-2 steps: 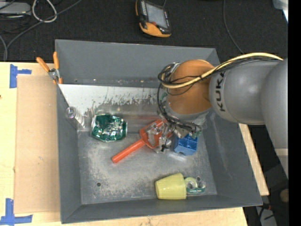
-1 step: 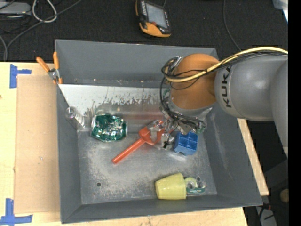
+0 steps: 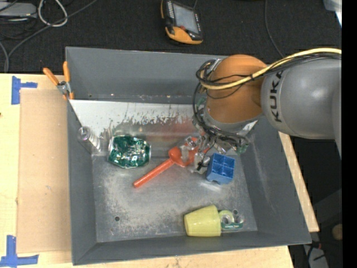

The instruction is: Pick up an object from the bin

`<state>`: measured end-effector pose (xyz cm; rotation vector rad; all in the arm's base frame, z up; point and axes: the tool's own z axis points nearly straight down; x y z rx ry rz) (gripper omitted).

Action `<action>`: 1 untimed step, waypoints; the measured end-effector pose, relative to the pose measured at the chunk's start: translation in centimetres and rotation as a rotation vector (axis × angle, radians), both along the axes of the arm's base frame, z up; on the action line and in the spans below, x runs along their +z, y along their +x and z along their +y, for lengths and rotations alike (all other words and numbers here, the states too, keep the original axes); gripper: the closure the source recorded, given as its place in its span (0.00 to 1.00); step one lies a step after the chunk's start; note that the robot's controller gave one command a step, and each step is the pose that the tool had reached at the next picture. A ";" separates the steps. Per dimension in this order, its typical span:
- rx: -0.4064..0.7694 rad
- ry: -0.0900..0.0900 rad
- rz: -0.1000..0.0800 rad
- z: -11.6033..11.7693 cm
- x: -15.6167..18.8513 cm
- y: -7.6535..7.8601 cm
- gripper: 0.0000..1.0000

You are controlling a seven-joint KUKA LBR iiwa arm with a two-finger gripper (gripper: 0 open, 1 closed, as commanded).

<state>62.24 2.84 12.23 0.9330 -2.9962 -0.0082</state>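
End effector (image 3: 204,156), state impossible to tell, above orange spoon (image 3: 158,173) and blue block (image 3: 221,168) in grey bin (image 3: 139,214).

The grey metal bin (image 3: 139,205) has bare floor at its front left, open from above. An orange plastic spoon (image 3: 159,173) slants across the middle, its bowl close beside the gripper (image 3: 199,156) and a blue square block (image 3: 221,168), perhaps touching them. A green crumpled packet (image 3: 129,152) crowds the back left. A yellow cup (image 3: 203,221) on its side blocks the front right.
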 end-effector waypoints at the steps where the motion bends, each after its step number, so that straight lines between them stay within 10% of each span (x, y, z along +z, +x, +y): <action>1: -0.002 0.001 0.001 0.1 2.9 0.0 1.00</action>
